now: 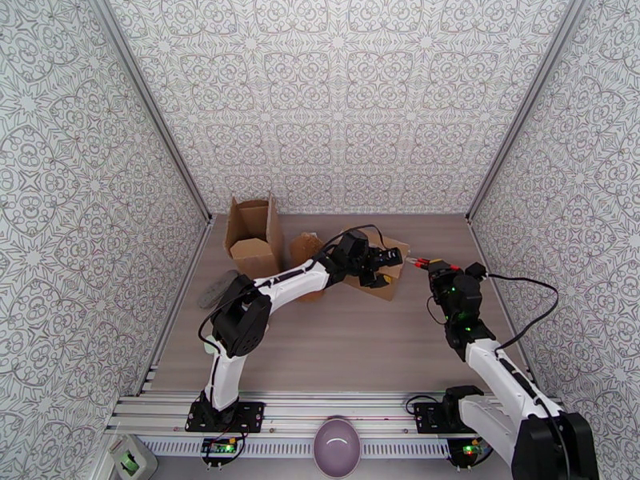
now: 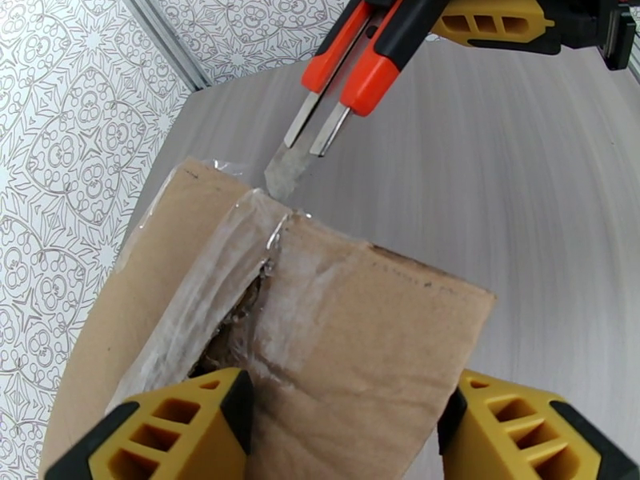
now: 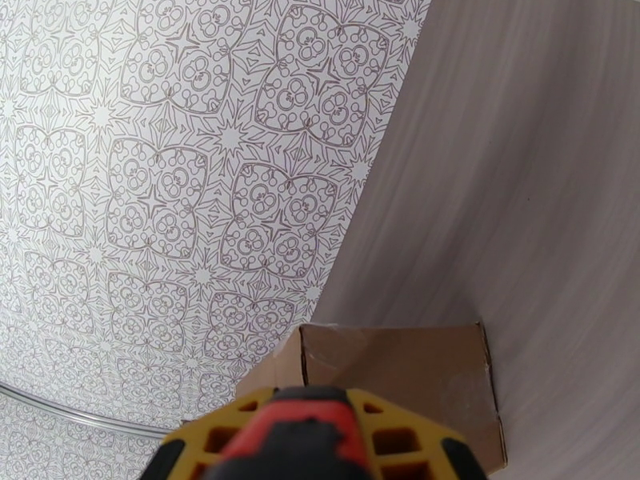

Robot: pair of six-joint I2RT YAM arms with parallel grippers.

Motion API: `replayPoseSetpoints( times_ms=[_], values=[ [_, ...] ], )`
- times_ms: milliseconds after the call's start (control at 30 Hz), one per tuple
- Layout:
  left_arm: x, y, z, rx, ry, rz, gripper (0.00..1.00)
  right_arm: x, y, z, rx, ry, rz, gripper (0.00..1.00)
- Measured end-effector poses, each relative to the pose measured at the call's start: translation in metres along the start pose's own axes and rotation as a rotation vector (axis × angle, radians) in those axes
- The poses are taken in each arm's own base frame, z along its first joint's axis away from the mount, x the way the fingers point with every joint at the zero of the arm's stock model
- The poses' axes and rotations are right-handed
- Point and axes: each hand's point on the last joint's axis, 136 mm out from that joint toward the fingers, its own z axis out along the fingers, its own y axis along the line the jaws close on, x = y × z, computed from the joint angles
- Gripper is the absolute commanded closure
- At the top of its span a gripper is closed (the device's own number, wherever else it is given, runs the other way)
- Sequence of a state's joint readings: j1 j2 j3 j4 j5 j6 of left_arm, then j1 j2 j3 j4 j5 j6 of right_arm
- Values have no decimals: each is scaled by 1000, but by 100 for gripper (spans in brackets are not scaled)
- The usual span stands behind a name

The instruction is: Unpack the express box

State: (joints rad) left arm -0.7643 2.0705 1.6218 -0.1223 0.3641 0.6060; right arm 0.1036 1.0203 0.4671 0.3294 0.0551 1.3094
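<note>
top external: the express box (image 1: 390, 288) lies flat on the table (image 1: 336, 346), toward the far side, between the two arms. the left gripper (image 1: 382, 264) hangs over it, likely to steady it. the right gripper (image 1: 436, 270) is clamped on a red box cutter (image 1: 418, 262) aimed leftward at the box.

left wrist: the yellow fingers (image 2: 192, 430) stand apart at the box's near end; i cannot tell if they press on it. the tape seam (image 2: 240, 290), partly split, runs along the box's long axis, away from this camera toward the blade (image 2: 282, 168), whose tip meets the seam's far end.

right wrist: the cutter's handle (image 3: 308, 434) sits gripped between the fingers, pointing at the box's short side.
</note>
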Motion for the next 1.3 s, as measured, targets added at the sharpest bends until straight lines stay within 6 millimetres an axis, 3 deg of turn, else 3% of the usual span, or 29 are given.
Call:
replayPoseSetpoints(
  times_ms=[267,667,867,1100,1300],
  values=[
    [7,18,-6,-23,-11,42,17,8,13,21,4,62,-35,100],
    [16,24,-25,53,-49,180,9,31,25,41,-21,200,-103,100],
    [3,12,-30,87,-65,303,6,54,28,41,-38,302,-102,100],
    [-14,9,-37,125,-87,385,15,61,28,39,-31,334,-80,100],
    [-15,11,-50,176,-88,398,6,67,28,37,-27,361,-77,100]
  ],
)
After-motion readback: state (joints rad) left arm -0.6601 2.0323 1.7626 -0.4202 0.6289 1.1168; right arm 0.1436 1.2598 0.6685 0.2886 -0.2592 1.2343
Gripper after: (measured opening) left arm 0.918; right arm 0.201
